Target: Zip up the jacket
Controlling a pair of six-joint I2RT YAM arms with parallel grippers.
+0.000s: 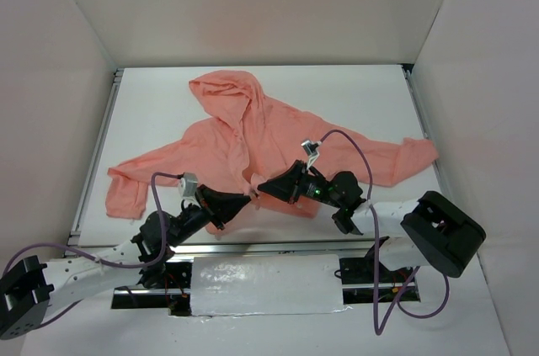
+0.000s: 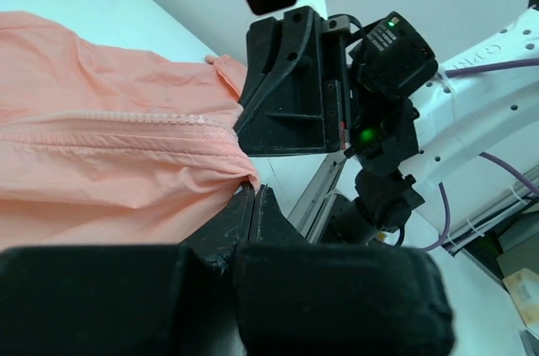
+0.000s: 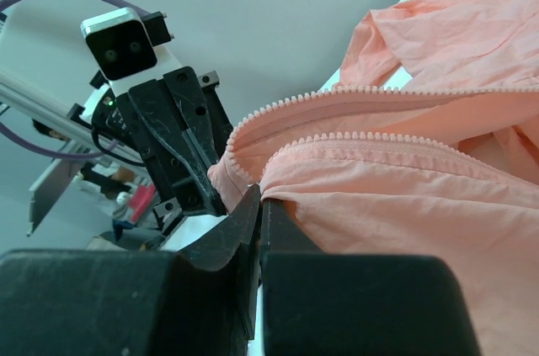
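Note:
The salmon-pink hooded jacket (image 1: 253,141) lies spread on the white table, hood at the far side, sleeves out to both sides. Its front zipper (image 3: 404,141) is open at the bottom, the two rows of teeth apart. My left gripper (image 1: 247,196) is shut on the bottom hem of the jacket's left front panel (image 2: 126,179). My right gripper (image 1: 259,188) is shut on the bottom hem of the right front panel (image 3: 404,213). The two grippers face each other, nearly touching, at the jacket's near edge. The zipper slider is not visible.
White walls enclose the table on three sides. A metal rail (image 1: 93,162) runs along the left edge and another along the near edge (image 1: 269,247). The right arm's purple cable (image 1: 362,162) loops over the jacket's right sleeve.

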